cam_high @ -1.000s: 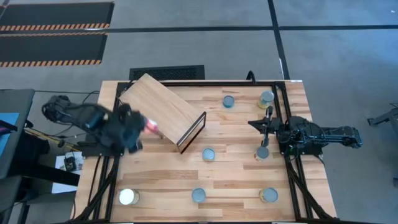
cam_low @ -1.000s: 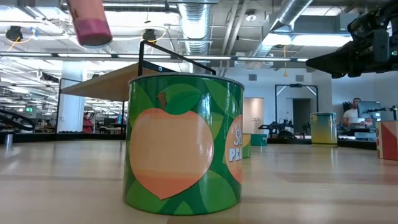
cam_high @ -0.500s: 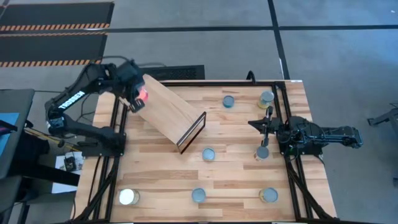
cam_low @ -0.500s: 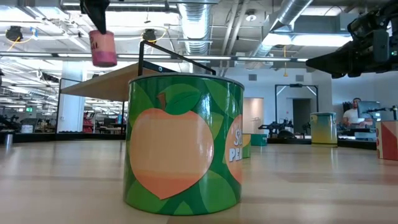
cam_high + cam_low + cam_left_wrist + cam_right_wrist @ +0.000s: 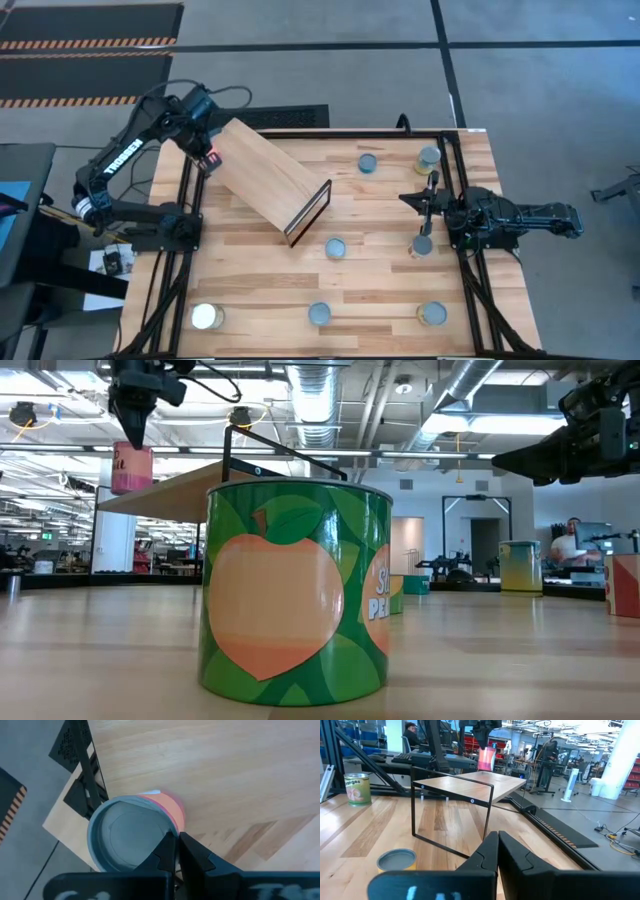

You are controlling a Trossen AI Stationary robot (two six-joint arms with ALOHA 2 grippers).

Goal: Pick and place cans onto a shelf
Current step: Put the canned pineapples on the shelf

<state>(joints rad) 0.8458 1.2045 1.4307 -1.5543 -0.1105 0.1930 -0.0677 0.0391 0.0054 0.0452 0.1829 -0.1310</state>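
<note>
- Planked light-wood tabletop (image 5: 380, 290), framed by black rails; carries all items below
- Light plain-wood rectangular shelf (image 5: 262, 172) on a thin black wire frame, dark-edged end panel toward the table's middle; stands at the far left of the table, set at a slant
- Left arm, dark, six-joint, reaching up over the far left corner of the shelf; left gripper (image 5: 210, 155) clamped on a pink-sided round can with a silvery-blue lid (image 5: 131, 832), held at the shelf's far left edge; whether the can touches the board cannot be told
- Right arm, dark, at the right edge of the table; right gripper (image 5: 428, 200) pointing left, fingers pressed together, holding nothing
- Green round can with a peach picture (image 5: 295, 590), nearest the low camera
- White-lidded can (image 5: 205, 316), near left corner
- Silvery-blue-lidded cans: one at table centre (image 5: 335, 248), one at near centre (image 5: 319, 314), one far right of centre (image 5: 368, 162), one just near the right gripper (image 5: 422, 244)
- Yellow-sided cans: far right corner (image 5: 428, 156) and near right corner (image 5: 432, 314)
</note>
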